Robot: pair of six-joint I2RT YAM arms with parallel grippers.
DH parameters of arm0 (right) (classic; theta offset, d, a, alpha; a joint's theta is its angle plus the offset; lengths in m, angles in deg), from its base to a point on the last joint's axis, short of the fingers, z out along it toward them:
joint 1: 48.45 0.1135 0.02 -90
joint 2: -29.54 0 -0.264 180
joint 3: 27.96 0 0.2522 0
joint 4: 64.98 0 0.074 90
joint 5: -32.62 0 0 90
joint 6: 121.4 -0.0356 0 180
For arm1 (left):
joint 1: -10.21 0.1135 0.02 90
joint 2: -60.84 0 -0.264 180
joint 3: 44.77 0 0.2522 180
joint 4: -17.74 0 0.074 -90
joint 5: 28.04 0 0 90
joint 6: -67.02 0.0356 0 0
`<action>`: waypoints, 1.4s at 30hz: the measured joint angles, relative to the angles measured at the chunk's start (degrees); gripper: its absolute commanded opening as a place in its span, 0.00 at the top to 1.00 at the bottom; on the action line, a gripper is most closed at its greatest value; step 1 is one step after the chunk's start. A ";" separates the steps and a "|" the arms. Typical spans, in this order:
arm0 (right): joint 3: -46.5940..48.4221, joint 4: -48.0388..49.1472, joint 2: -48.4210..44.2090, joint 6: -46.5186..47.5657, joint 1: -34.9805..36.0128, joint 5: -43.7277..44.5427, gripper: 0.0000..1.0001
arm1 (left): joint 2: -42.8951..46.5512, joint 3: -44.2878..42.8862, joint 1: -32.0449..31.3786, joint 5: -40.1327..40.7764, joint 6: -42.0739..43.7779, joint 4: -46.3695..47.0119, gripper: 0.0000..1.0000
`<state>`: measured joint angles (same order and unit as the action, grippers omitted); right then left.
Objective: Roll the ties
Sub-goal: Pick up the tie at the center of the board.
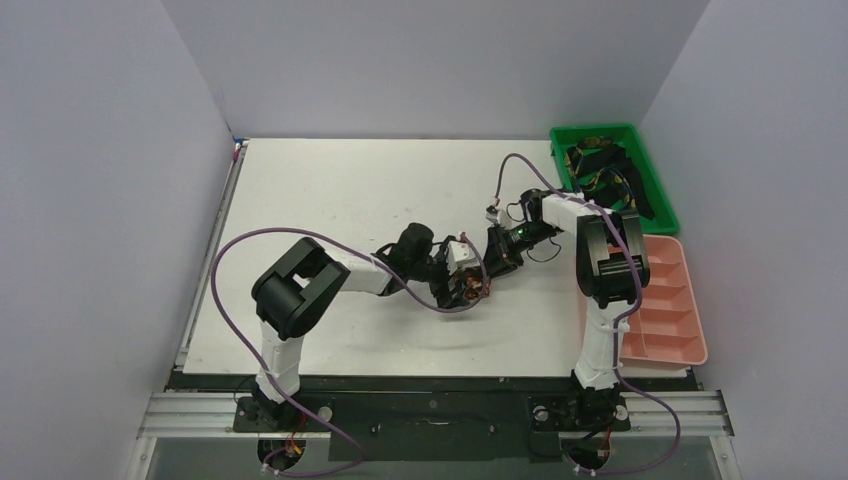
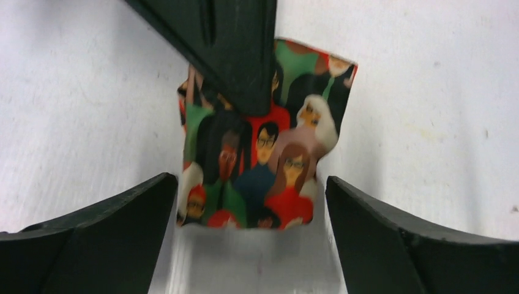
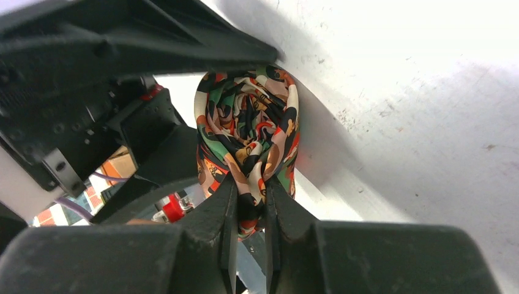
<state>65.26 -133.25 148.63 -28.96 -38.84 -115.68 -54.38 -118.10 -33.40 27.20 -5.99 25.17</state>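
Pinching the rolled tie [image 3: 248, 116], the right pincer [image 3: 250, 190] is clenched; the left pincer [image 2: 251, 184] stands released, flanking it.

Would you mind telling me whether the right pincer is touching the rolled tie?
Touching. The right wrist view shows the right pincer closed on the rolled tie, fabric pinched at its lower edge.

The overhead camera sits above and behind me, looking down on the whole tabletop [image 1: 350, 190] from afar. Each wrist camera peers close along its own jaws, both at a slant. All three share the tie [image 3: 248, 122] near mid-frame.
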 measured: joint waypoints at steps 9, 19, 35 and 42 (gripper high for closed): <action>-2.58 1.27 -3.80 -0.42 3.13 3.15 1.00 | 3.58 3.82 -0.57 0.13 -1.68 2.73 0.01; -3.69 3.06 -7.10 -2.12 4.74 4.07 1.00 | 0.44 2.69 -2.10 0.37 0.39 3.80 0.74; 1.11 -7.56 -18.12 7.13 -0.59 10.91 1.00 | 17.03 -0.37 0.11 -0.68 3.74 -20.72 0.03; 12.61 -13.77 -22.56 11.61 -12.11 18.56 1.00 | 21.09 -4.02 6.67 -0.59 7.02 -33.77 0.03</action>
<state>77.88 -147.02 126.07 -17.35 -50.95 -97.13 -33.29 -122.12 -26.74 26.61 1.03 -8.60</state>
